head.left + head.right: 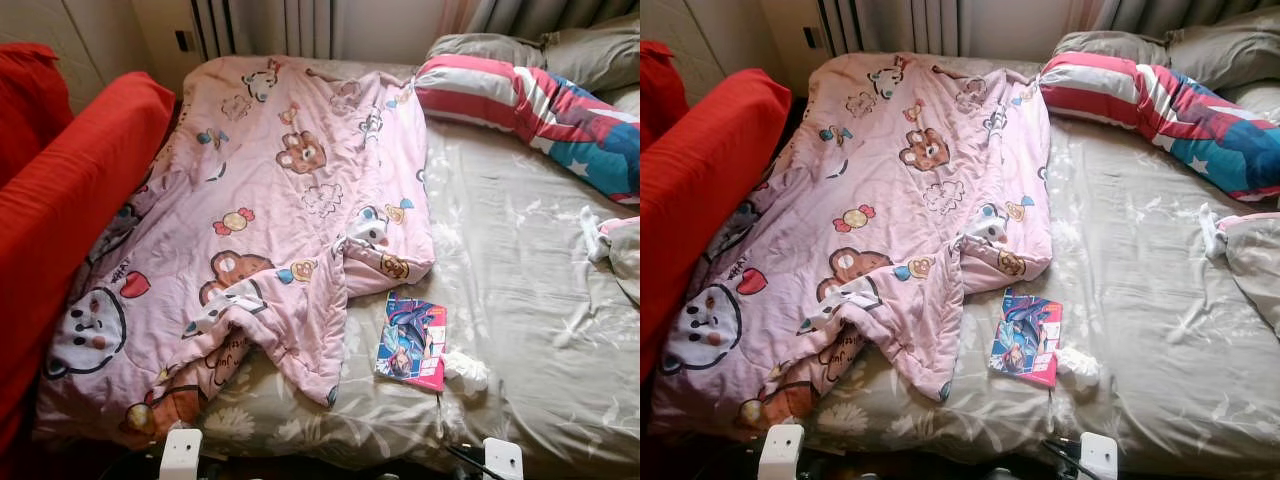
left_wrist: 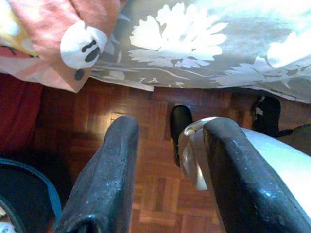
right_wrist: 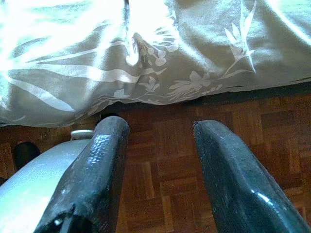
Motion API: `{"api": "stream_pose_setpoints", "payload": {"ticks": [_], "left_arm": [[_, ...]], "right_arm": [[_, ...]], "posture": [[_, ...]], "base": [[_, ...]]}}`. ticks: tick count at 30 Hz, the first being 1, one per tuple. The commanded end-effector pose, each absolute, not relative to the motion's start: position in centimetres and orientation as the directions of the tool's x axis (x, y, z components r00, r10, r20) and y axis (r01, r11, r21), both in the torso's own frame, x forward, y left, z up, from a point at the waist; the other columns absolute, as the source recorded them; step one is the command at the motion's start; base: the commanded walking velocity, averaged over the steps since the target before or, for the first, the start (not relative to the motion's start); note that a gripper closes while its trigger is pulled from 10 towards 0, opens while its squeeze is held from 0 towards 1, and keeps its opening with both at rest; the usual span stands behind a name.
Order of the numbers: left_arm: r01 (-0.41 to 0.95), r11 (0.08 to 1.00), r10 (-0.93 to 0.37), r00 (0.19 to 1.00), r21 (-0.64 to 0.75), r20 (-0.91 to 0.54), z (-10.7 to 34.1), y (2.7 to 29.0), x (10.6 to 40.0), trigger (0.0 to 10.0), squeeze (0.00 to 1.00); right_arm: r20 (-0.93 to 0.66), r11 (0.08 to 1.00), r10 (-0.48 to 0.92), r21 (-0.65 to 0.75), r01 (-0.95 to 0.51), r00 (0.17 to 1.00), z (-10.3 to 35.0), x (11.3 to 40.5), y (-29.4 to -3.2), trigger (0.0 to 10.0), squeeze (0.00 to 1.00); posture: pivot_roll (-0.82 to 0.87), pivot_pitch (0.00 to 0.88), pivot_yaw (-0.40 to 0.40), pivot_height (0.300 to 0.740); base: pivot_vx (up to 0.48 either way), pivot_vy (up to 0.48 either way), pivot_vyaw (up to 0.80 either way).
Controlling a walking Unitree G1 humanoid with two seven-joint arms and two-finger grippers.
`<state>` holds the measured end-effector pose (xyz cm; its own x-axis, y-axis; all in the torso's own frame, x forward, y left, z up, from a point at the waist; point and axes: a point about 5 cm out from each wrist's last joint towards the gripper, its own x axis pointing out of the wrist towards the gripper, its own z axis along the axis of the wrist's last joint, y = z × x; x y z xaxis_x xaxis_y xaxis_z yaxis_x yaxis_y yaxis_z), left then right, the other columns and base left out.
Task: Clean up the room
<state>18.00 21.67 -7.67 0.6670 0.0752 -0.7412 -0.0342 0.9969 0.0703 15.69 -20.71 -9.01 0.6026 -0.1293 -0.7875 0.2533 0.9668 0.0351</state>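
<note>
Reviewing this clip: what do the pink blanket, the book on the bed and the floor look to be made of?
Pink blanket: soft quilted fabric, matte, rumpled into thick folds.
Book: likely paper with a glossy printed cover, flat with crisp edges.
Floor: wood parquet, small blocks with visible grain and a slight sheen.

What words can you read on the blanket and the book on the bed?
None can be read for sure.
Pink cartoon blanket: dark letters beside the animal pictures near its lower end, too small and crumpled to read.
Book: bright cover picture with a white patch at one corner; any title is too blurred to read.
Striped pillow: white stars and stripes, no words.
</note>
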Motion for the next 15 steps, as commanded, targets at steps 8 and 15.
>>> {"api": "stream_pose_setpoints", "payload": {"ticks": [8,15], "left_arm": [[-0.029,0.997,0.075,0.637,0.073,-0.767,-8.17,21.70,17.04,10.0,0.00],[-0.029,0.997,0.074,0.641,0.073,-0.764,-8.12,21.71,17.13,10.0,0.00]], "right_arm": [[-0.812,0.962,-0.135,0.031,0.272,0.568,-9.46,14.64,-20.77,10.0,0.00],[-0.803,0.963,-0.131,0.037,0.268,0.581,-9.36,14.84,-20.74,10.0,0.00]], "posture": [[0.17,0.197,-0.034,0.740],[0.17,0.199,-0.037,0.740]], "base": [[0.000,0.000,-0.29],[0.000,0.000,-0.22]]}}
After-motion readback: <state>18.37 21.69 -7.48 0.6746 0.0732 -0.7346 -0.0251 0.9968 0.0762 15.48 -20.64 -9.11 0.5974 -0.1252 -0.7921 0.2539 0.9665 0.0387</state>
